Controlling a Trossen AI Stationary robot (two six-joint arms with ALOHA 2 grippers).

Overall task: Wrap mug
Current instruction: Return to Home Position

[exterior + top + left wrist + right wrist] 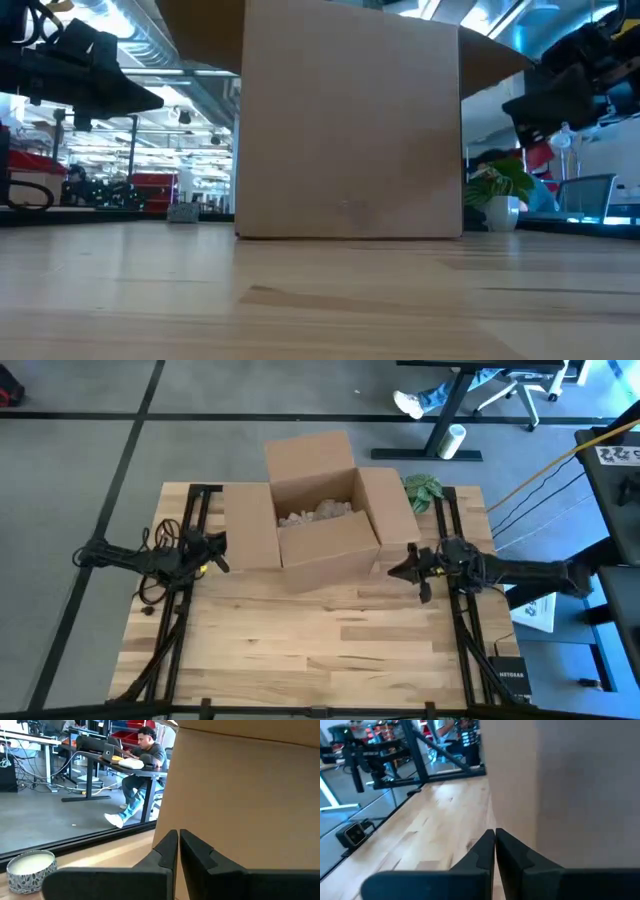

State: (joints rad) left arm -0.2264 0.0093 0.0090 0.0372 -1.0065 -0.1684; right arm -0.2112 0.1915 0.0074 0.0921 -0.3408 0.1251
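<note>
Where the high view looks down, loose white packing filler lies inside the open box (330, 545), flanked by the left gripper (222, 555) and right gripper (400, 571). In the low view, box cardboard fills the middle. Both wrist views show fingers (167, 847) pressed together, empty.

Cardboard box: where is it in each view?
High: cardboard box at far centre, open, between left gripper and right gripper.
Low: box mid-picture, one plain wall.
Left wrist: box wall close ahead.
Right wrist: same, wall close ahead.
Shared landmark: wooden table.
</note>
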